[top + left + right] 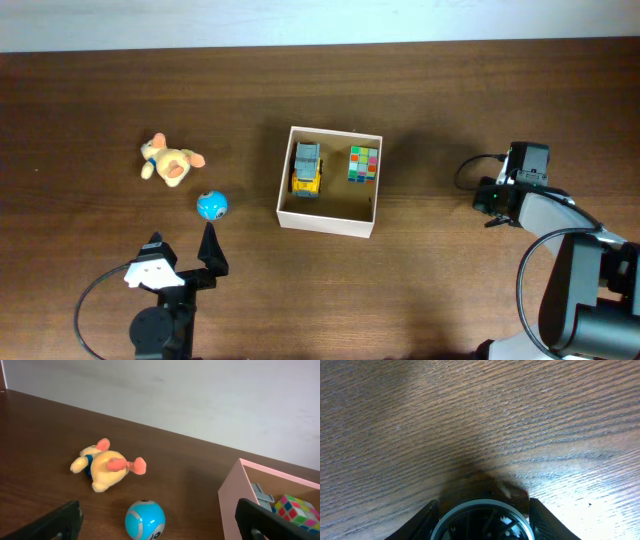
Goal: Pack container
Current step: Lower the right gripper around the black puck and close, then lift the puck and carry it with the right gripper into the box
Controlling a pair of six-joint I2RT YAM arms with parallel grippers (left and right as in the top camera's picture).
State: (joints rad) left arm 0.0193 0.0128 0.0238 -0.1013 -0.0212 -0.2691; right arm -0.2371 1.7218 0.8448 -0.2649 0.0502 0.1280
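Packing half done: square white-walled cardboard container (pixel 326 222) mid-table, holding yellow-and-grey toy truck (pixel 306 168) and multicoloured puzzle cube (pixel 363 164). Left gripper (pixel 182 240) wide open, empty, facing glossy blue ball (pixel 211 206) just ahead; pale yellow plush toy (pixel 170 162) beyond. Right gripper (pixel 492 198) low over table (pixel 440 300), jaws part shut. Next, likely: straddle ball, close gently, guard against rolling.

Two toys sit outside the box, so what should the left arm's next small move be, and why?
Probably ease the left gripper forward around the blue ball. Its jaws are open and empty, and the ball lies just ahead, the nearest toy outside the container.
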